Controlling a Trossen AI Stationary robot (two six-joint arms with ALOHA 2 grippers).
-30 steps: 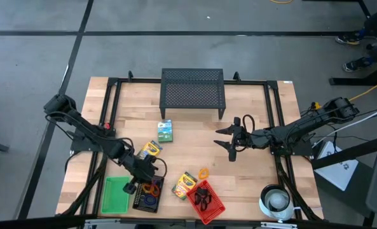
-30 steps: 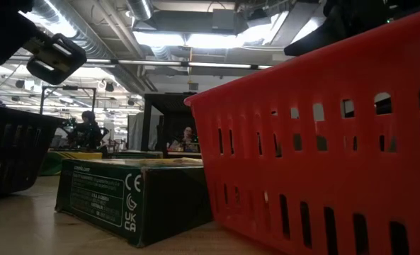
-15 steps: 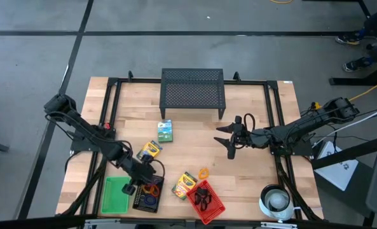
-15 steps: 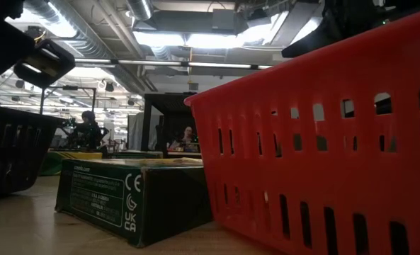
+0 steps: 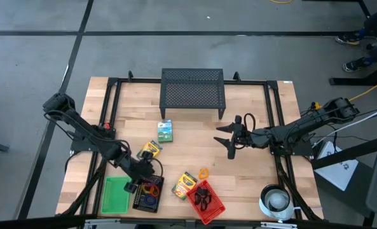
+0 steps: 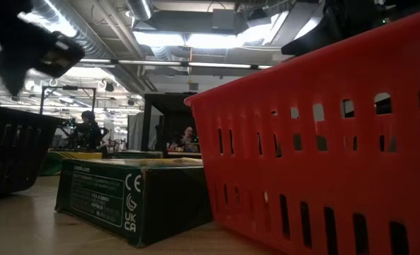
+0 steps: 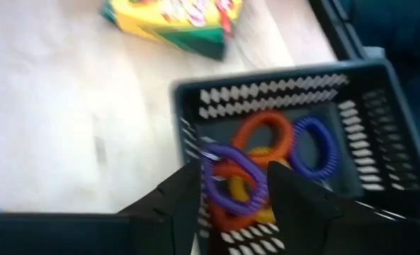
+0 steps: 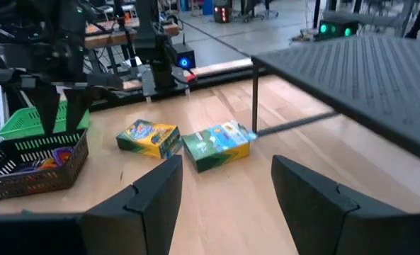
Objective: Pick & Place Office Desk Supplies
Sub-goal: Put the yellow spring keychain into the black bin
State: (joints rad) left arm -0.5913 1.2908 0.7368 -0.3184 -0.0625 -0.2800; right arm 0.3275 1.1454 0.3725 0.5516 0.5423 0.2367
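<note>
My left gripper (image 5: pixel 139 182) (image 7: pixel 234 170) hangs open over the black basket (image 5: pixel 137 203) (image 7: pixel 280 85) at the near left, pointing steeply down. A purple ring (image 7: pixel 217 159) lies between its spread fingers, on top of orange (image 7: pixel 266 124), yellow (image 7: pixel 248 193) and blue-purple (image 7: pixel 316 145) rings in the basket. Three yellow-and-green crayon boxes (image 5: pixel 165 131) (image 5: pixel 150 149) (image 5: pixel 184 185) lie flat on the table. A loose orange ring (image 5: pixel 203 172) lies beside the red basket (image 5: pixel 207 202). My right gripper (image 5: pixel 230 137) (image 8: pixel 224 177) waits open above the table's right middle.
A green basket (image 5: pixel 115 194) stands left of the black one. The black mesh stand (image 5: pixel 193 89) is at the far middle and a white roll (image 5: pixel 277 200) at the near right corner. Bare wood lies between the boxes and the right gripper.
My left gripper has turned a little while staying over the black basket. In the low view, the bit of purple that showed at the picture's left edge below it is gone.
</note>
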